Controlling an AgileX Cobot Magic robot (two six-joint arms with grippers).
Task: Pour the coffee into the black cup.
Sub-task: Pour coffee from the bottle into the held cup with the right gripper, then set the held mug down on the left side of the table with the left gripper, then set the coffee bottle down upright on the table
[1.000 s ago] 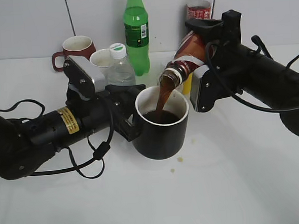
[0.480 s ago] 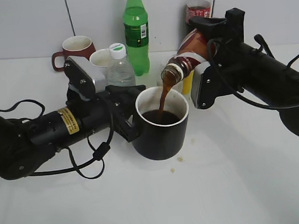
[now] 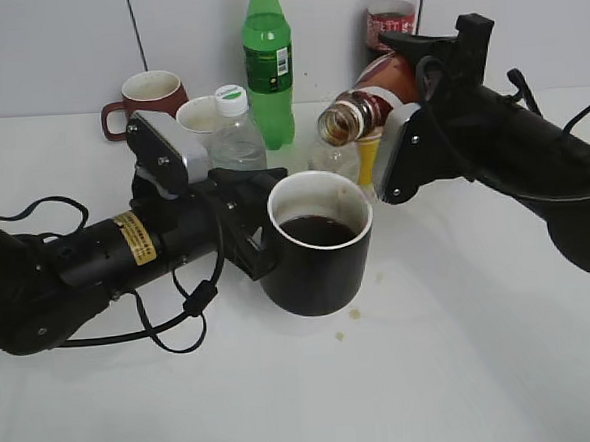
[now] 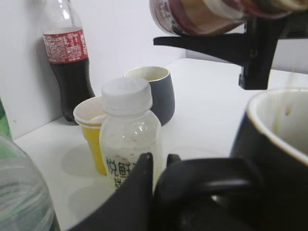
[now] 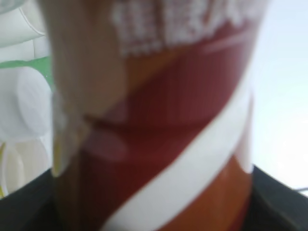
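Observation:
The glossy black cup is held above the table with brown coffee inside; its rim shows in the left wrist view. My left gripper is shut on the cup's black handle. My right gripper is shut on the coffee bottle, held tilted nearly level above and behind the cup, its open mouth pointing left. No stream falls from it. The bottle's brown-red-white label fills the right wrist view and shows at the top of the left wrist view.
Behind the cup stand a small clear bottle with a white cap, a green bottle, a cola bottle, a maroon mug, a yellow cup and a dark grey mug. Coffee drops lie beside the cup.
The right gripper has tilted the bottle back up; the coffee stream into the cup has stopped. The left arm and cup have not moved.

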